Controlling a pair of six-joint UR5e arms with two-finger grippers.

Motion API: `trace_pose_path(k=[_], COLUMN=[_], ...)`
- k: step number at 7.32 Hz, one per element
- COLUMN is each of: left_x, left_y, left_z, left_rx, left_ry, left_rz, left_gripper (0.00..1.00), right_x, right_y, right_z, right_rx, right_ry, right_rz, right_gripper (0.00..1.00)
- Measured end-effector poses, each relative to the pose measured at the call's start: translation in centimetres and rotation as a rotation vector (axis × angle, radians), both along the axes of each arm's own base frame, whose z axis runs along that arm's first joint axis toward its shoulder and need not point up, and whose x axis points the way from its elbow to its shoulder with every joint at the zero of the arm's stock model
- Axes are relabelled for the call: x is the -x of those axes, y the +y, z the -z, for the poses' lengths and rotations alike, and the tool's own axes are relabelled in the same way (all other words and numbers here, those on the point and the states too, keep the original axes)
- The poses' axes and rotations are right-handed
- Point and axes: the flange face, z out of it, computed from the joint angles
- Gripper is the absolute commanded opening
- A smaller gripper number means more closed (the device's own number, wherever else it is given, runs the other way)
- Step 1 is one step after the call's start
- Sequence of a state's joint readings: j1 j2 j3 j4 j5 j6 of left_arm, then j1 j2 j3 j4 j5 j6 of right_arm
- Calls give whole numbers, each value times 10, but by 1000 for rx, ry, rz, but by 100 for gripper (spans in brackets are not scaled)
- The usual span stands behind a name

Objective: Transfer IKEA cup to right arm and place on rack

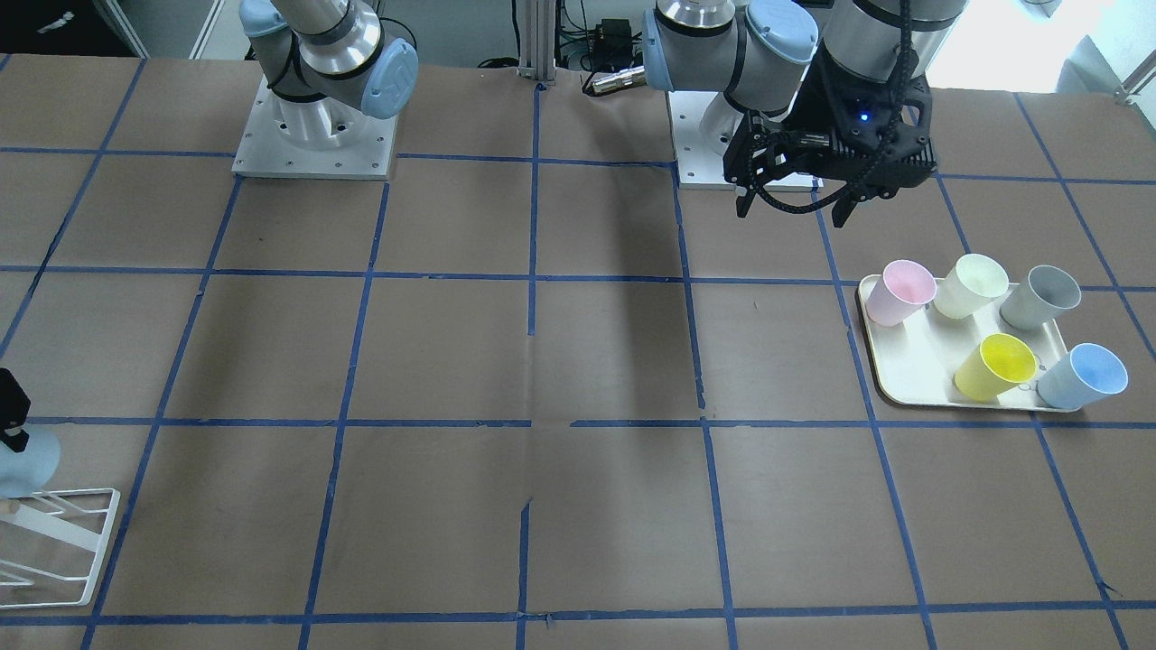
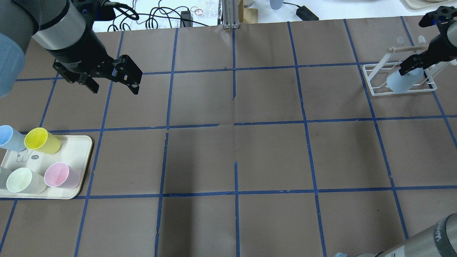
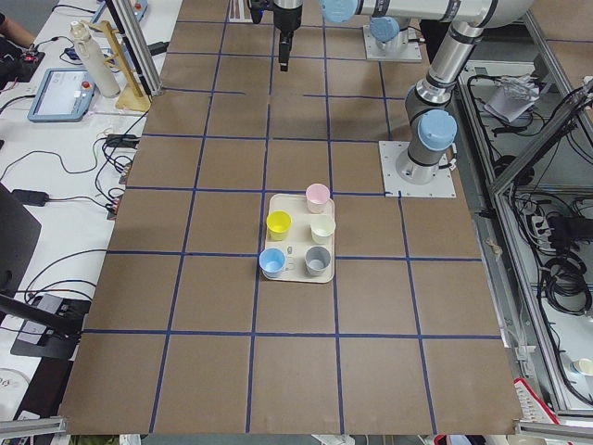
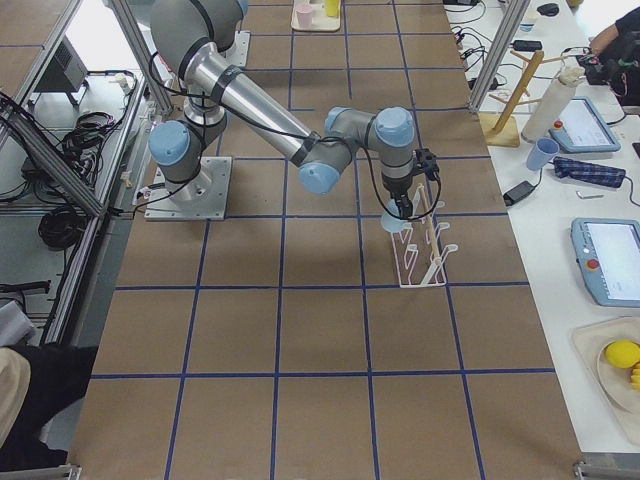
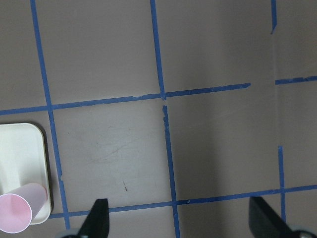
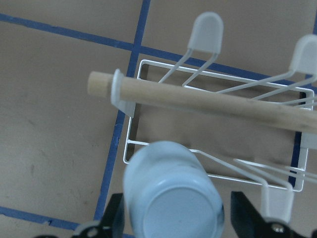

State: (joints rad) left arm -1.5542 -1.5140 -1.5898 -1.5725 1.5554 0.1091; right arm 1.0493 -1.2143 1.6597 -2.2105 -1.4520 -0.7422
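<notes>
The IKEA cup (image 6: 171, 198), pale blue, is upside down and tilted over the near end of the white wire rack (image 6: 130, 144), below its wooden peg (image 6: 198, 96). My right gripper (image 6: 178, 213) has one finger on each side of the cup and is opening. The overhead view shows the cup (image 2: 403, 81) inside the rack (image 2: 375, 91), under the right gripper (image 2: 407, 71). My left gripper (image 2: 113, 87) is open and empty above bare table, far from the rack. It also shows in the front-facing view (image 1: 795, 217).
A cream tray (image 1: 912, 366) on the robot's left holds a look-alike blue cup (image 1: 1084, 377) and yellow (image 1: 993, 366), pink (image 1: 899, 291), pale cream (image 1: 971, 284) and grey (image 1: 1040, 296) cups. Brown table with a blue tape grid lies between tray and rack.
</notes>
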Motion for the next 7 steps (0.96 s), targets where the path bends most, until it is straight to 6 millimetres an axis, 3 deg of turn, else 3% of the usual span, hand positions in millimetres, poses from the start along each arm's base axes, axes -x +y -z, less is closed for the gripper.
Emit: trace_pose_path(k=[2, 4, 5, 7], left_x=[0, 0, 0, -1], left_y=[0, 0, 0, 0], left_z=[0, 0, 0, 0], left_rx=[-1, -1, -1, -1], left_ry=[0, 0, 0, -1], left_rz=[0, 0, 0, 0], left_gripper=[100, 100, 100, 100], right_x=[1, -3, -11, -44], right_y=[0, 9, 22, 68], right_z=[4, -13, -34, -96], right_rx=[-17, -34, -57, -133], right_ry=[3, 1, -14, -70], right_rz=[6, 16, 37, 129], right_gripper=[100, 100, 100, 100])
